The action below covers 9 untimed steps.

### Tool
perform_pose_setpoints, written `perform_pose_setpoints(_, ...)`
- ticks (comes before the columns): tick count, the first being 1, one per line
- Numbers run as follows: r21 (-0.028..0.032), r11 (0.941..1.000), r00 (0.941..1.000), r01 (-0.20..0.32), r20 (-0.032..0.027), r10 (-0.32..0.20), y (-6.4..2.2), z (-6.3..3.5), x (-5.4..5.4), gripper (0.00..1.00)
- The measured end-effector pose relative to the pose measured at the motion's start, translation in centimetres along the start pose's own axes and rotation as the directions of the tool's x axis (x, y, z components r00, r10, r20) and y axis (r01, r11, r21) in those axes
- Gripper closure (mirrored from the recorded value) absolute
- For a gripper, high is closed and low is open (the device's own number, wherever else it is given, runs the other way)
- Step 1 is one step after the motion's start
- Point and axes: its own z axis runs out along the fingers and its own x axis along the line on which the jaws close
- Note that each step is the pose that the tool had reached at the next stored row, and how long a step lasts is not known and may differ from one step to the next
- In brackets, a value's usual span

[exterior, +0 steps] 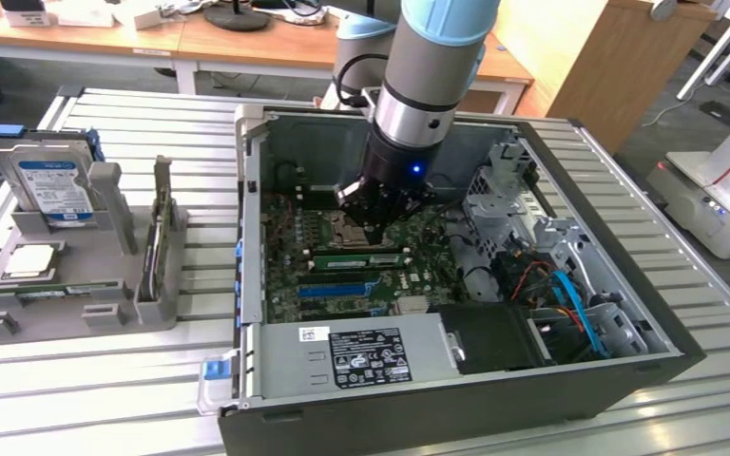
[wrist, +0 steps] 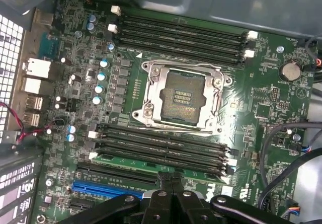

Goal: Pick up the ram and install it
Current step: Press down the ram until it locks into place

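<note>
A: Ram sits green in the slot nearest the gripper, inside the open computer case, just below the empty processor socket.

B: And the gripper?

A: Clenched, fingers together right above the stick, grasping nothing that shows.

B: Risk?

A: If one end is seated higher, pressing could tilt the stick or leave a latch unclosed; likely, not certain.

B: Counts?

A: One case, one hard drive in the holder on the exterior view's left, two ram sticks.
</note>
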Motion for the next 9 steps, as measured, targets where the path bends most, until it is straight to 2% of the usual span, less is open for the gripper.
perform_pose_setpoints(3,-0.001,0.9999,0.9999,-0.016,-0.0044,0.016,0.0,0.0,0.01,0.89)
perform_pose_setpoints(9,-0.0018,0.9982,0.9982,-0.059,-0.0028,0.059,0.0,0.0,0.0,0.89)
